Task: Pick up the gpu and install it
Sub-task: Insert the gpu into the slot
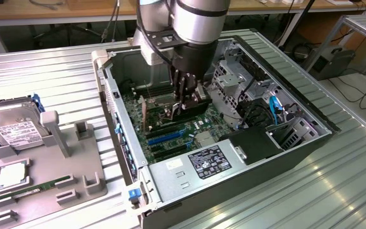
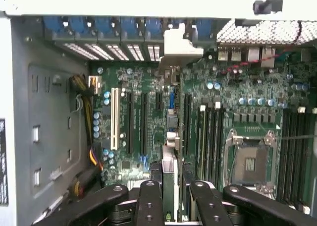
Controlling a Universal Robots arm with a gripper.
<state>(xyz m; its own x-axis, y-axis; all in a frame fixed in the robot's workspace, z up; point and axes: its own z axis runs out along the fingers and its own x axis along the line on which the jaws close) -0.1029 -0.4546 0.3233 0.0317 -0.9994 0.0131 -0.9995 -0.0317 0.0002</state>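
Ribbed grey metal tabletop [image 1: 43,71], carrying an open black-and-silver steel computer case [image 1: 297,112] laid on its side.

Item 1: black two-fingered gripper [image 1: 186,102] [image 2: 173,191], lowered inside the case. Its jaws are clamped on item 2.

Item 2: thin flat dark gpu [image 2: 169,179], seen edge-on in the wrist view. It is rigid, and a pale silver metal bracket [image 2: 181,45] sits at its far end against the rear slot openings. It is held upright over the board. Whether its edge has entered a slot cannot be told.

Item 3: glossy green motherboard [image 2: 148,87], densely populated. It carries long black plastic expansion slots [image 2: 130,122], one white slot [image 2: 115,119] and a square metal-framed processor socket [image 2: 250,161].

Item 4: grey moulded parts tray [image 1: 49,157] on the exterior view's left, holding a boxy silver hard drive [image 1: 17,126] and a narrow green memory stick [image 1: 34,188].

Handling note (judgement): the step in hand appears to be seating.
- Keep the card vertical, with its edge parallel to the chosen black slot.
- Keep the bracket square to the rear opening.
- Press straight down and evenly. A tilt would likely bind the card or strain the board.
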